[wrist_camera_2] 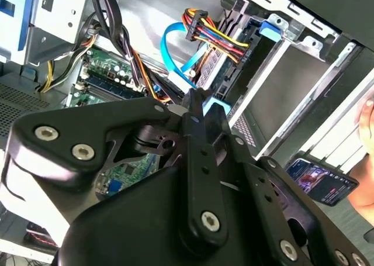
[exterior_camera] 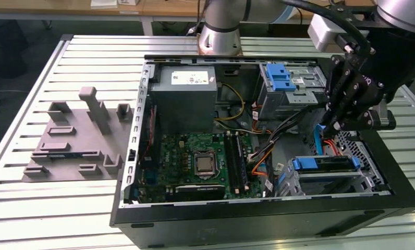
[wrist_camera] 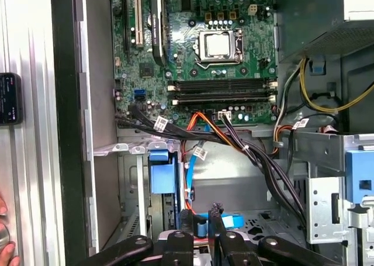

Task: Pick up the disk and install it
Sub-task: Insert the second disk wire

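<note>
**Silver disk in the drive cage, gripper close above**

Item 1, exterior view. Silver disk, framed by its blue bracket, stands on edge in the drive cage at a front corner of the computer case, on the exterior view's right. The gripper hangs inside the case just above the cage, fingertips pointing down, apart from the disk. 1 blue cable runs down between the gripper and the cage.

Item 2, second wrist view. The gripper has its fingertips drawn together and narrow. The blue cable loops just beyond them, beside a bundle of coloured wires.

Item 3, first wrist view. The disk shows edge-on in the cage, next to the motherboard. The gripper sits near it with the blue cable at its tips; whether it pinches that cable I cannot tell.

Handling note, as judgement: the disk looks at or near its seat. Any contact should be square to the cage, pressing evenly on the bracket, with cable and wires kept clear of the rails.
</note>
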{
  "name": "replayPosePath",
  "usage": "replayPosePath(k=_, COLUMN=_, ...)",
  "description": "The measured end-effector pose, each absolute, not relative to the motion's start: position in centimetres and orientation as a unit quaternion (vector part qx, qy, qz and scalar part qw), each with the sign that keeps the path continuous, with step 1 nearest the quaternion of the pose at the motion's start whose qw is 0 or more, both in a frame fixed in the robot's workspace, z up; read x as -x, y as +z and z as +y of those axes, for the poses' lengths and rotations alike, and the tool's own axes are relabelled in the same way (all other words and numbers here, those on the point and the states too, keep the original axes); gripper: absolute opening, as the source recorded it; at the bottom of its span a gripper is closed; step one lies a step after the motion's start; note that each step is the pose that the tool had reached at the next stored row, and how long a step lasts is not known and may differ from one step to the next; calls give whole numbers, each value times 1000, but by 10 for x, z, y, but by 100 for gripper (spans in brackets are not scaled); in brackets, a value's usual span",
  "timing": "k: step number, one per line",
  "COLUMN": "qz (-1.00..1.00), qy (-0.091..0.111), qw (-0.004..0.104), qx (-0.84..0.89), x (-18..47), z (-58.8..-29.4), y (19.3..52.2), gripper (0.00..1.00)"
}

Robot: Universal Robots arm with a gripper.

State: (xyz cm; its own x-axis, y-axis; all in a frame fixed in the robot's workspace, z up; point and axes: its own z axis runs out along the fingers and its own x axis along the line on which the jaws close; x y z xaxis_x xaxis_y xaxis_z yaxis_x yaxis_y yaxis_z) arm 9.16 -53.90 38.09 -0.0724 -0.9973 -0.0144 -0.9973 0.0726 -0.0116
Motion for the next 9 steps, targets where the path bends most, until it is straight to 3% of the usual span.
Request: replayPosePath(k=9, qz=732, qy=-9, qw=6, qx=681, x=-92, z=-539, y=372, gripper=24)
